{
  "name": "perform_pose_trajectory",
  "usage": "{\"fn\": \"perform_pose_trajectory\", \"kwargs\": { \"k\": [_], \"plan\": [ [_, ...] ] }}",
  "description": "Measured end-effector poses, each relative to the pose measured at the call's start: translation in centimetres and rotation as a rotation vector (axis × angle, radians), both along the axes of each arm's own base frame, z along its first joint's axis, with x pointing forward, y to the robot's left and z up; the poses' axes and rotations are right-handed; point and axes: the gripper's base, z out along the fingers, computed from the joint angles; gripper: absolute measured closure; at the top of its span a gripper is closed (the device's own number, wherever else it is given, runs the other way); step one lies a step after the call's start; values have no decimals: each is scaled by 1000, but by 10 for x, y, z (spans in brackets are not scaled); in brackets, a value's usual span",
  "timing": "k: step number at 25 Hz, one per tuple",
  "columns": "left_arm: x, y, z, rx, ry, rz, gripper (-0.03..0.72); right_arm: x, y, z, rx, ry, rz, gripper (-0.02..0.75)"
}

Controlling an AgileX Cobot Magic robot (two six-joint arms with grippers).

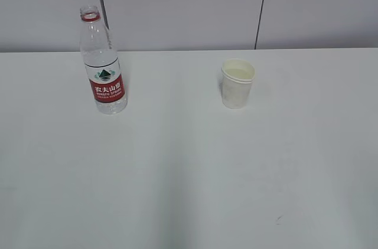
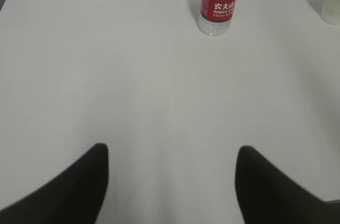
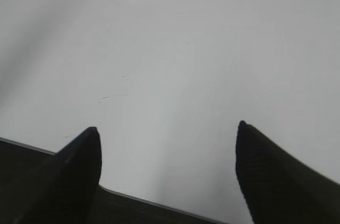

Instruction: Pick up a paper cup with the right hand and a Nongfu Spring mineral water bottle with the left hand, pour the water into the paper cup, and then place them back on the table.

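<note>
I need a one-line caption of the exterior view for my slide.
Uncapped water bottle stands left and paper cup right on the white table, apart, no claw visible.

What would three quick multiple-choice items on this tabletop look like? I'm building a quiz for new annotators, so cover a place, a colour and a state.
1. In the exterior view, the Nongfu Spring mineral water bottle stands where relative to the paper cup?
A. to its left
B. to its right
C. inside it

2. What colour is the bottle's neck ring?
A. blue
B. red
C. green

3. How is the left hand?
A. shut on the bottle
B. shut on the cup
C. open, holding nothing

Answers: 1 A, the bottle is at left with bare table between them. 2 B, a red band sits under the open mouth. 3 C, its fingers are spread over bare tabletop.
</note>
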Motion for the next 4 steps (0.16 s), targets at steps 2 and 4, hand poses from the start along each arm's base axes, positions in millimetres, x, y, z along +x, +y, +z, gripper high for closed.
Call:
{"fn": "perform_pose_trajectory", "kwargs": {
  "k": [2, 4],
  "plan": [
    [0, 0, 0, 0, 0, 0, 227, 0, 0, 0, 0, 0, 0, 150],
    [0, 0, 0, 0, 0, 0, 228, 0, 0, 0, 0, 0, 0, 150]
  ]
}}
